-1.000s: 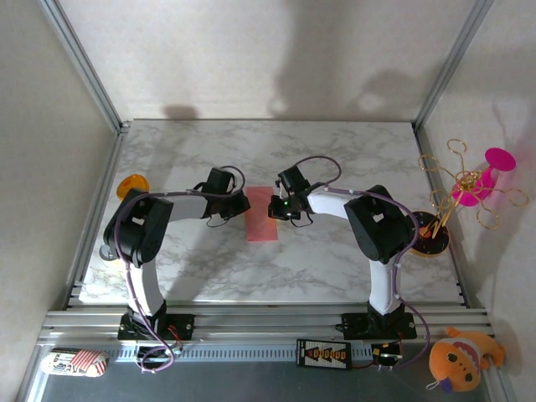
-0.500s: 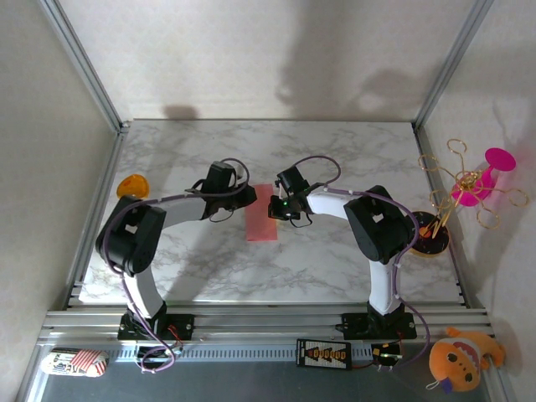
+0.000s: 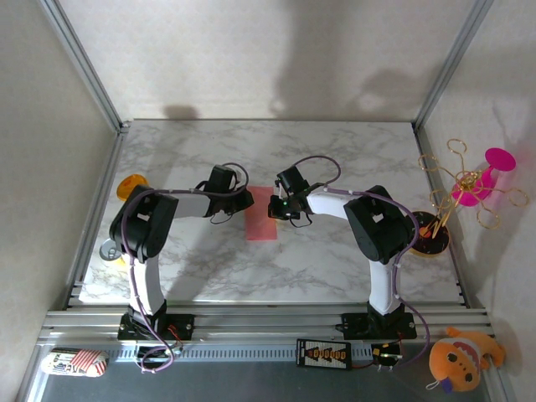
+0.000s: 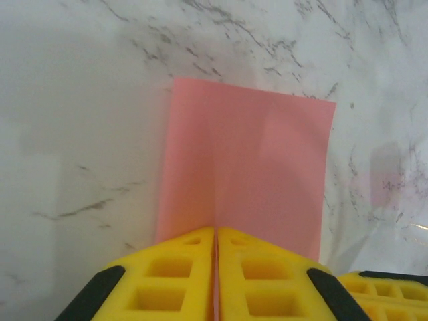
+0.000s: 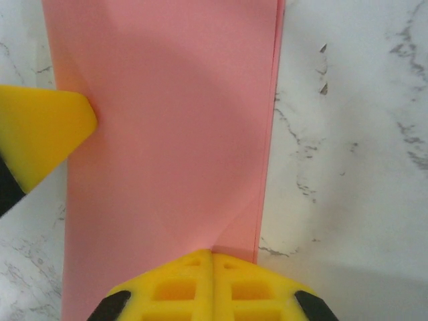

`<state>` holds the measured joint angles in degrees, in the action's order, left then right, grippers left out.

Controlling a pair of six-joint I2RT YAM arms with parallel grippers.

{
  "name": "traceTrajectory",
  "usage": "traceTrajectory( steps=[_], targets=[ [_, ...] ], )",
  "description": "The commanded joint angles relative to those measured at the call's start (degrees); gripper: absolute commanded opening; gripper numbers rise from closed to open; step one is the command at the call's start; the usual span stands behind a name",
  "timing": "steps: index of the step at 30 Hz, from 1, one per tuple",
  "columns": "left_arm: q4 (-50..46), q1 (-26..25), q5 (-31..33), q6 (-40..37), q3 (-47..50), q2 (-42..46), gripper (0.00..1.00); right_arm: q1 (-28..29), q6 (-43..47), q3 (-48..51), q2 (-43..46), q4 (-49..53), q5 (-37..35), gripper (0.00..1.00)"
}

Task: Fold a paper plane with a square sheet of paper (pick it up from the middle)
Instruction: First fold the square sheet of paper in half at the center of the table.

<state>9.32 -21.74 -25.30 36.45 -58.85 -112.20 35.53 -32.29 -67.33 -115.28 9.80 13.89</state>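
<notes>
- Two grippers are down at the table, and the right one has its jaws closed tight, the yellow fingers pressed flat against each other; the left one's are open just a crack.
- Your left gripper (image 4: 215, 264) has its tips at the near edge of the square sheet of paper (image 4: 247, 167) in its own wrist view. A crease in the paper runs straight away from the seam between the fingers. You cannot tell from there whether a layer is pinched between them.
- Your right gripper (image 5: 212, 264) sits the same way, its closed tips on the paper's edge. In that wrist view one yellow fingertip (image 5: 53, 130) of the left gripper overlaps the paper's left side.
- The paper lies flat on the marble table (image 3: 352, 151), folded into a narrow rectangle. The right wrist view shows two layers, their edges slightly offset along the right side.
- From above, the paper is in the middle of the table, between the two grippers. The left one touches its upper left edge and the right one its upper right edge.
- Farther out, an orange round disc (image 3: 130, 186) sits at the table's left edge, well apart from the paper.
- A magenta flower-like toy (image 3: 500, 159) stands beyond the right edge, and an orange plush toy (image 3: 456, 358) lies at the near right corner.
</notes>
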Motion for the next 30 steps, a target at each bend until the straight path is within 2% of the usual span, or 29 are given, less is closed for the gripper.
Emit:
traceTrajectory(
  steps=[1,5,8,11,16,22,30],
  targets=[
    [-6.37,4.31,9.28,-3.61,-0.01,0.85,0.11,-1.49,1.09,8.49,-11.85,18.11,-20.15,0.01],
    [-6.11,4.42,5.47,-6.41,-0.36,4.3,0.12,-1.51,1.09,8.63,-11.37,18.09,-20.17,0.01],
    [-1.53,3.06,-0.33,-5.19,0.74,7.15,0.13,-1.5,1.09,8.68,-11.43,18.04,-19.69,0.01],
    [1.31,1.0,-2.22,-3.86,0.39,8.01,0.13,-1.51,1.09,8.62,-11.56,17.97,-19.61,0.01],
    [1.92,-1.64,-1.77,0.4,-3.34,2.39,0.12,-1.51,1.26,8.78,-11.96,17.55,-18.84,0.01],
    [0.04,-2.26,2.81,2.07,-6.39,-2.53,0.11,-1.51,1.31,9.23,-11.55,17.52,-18.91,0.01],
    [-0.09,2.85,7.18,4.6,-3.66,-5.23,0.11,-1.49,1.57,9.68,-10.89,17.84,-19.65,0.01]
  ],
)
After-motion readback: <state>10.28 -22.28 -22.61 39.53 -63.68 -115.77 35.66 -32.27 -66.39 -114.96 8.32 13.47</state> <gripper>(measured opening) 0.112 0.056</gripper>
